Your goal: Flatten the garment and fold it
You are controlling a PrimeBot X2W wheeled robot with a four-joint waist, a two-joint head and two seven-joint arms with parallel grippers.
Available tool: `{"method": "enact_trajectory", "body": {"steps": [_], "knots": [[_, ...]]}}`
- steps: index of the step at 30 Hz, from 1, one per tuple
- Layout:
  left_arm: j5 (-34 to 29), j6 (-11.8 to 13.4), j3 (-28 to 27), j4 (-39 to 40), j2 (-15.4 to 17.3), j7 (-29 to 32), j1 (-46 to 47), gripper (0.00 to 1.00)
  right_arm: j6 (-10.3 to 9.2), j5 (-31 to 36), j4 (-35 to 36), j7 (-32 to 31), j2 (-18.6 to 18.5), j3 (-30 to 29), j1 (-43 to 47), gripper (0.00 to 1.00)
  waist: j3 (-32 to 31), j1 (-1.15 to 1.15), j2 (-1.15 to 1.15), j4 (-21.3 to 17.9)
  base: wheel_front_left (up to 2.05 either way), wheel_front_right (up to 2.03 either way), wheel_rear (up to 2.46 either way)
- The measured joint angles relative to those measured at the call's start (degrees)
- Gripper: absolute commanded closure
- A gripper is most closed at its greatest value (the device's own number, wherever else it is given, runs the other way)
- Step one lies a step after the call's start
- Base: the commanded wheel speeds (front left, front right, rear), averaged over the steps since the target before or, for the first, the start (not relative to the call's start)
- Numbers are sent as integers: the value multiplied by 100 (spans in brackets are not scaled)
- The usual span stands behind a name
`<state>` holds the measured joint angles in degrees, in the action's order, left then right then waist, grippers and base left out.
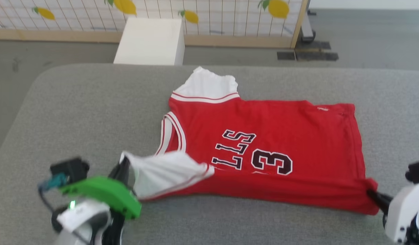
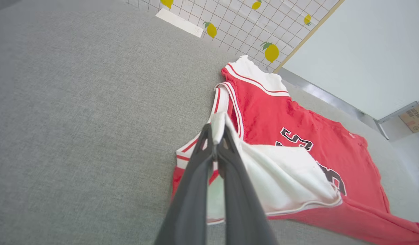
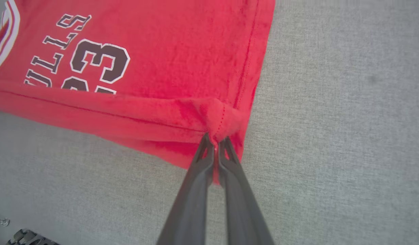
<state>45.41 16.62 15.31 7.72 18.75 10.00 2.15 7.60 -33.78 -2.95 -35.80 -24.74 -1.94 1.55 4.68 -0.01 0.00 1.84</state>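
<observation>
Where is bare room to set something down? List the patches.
Free: cushion left of the garment; the strip right of its hem. Crowded: near edge, where left end effector and right end effector pinch cloth.

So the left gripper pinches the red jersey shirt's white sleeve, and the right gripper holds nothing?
No: the right gripper is shut on the red jersey shirt's hem corner, as the right wrist view shows. The left gripper does pinch the white sleeve.

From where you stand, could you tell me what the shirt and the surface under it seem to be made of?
The shirt: likely soft knit fabric, matte with a slightly fuzzy nap; it bunches and creases where pinched. The surface: seemingly grey woven upholstery cloth, matte; a fine weave shows in the wrist views.
</observation>
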Motion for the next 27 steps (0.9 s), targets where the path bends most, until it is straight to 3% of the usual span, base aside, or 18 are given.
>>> {"method": "enact_trajectory", "body": {"steps": [11,23,24,25,26,27], "knots": [[-413,-365,419,-1330,-288,-178,1766,100,0,253,-341,-601,-170,245,-1224,100,845,0,0,-23,0,0,0],[-512,-732,730,-2947,-656,-439,2488,100,2,127,-811,-971,-427,808,-1981,100,1566,1,0,0,0,0,0],[-511,-753,728,-3025,-675,-482,2514,100,2,97,-846,-983,-435,817,-2006,79,1564,1,0,4,0,0,0],[-510,-757,723,-3084,-686,-514,2535,89,2,90,-868,-983,-443,836,-2008,0,1552,1,0,7,0,0,0],[-504,-777,719,-3141,-700,-543,2555,54,1,68,-893,-966,-441,833,-2008,0,1527,1,0,10,0,0,0],[-506,-780,719,-3174,-701,-591,2557,0,1,29,-922,-912,-426,814,-2004,0,1492,1,0,13,0,0,0]]}}
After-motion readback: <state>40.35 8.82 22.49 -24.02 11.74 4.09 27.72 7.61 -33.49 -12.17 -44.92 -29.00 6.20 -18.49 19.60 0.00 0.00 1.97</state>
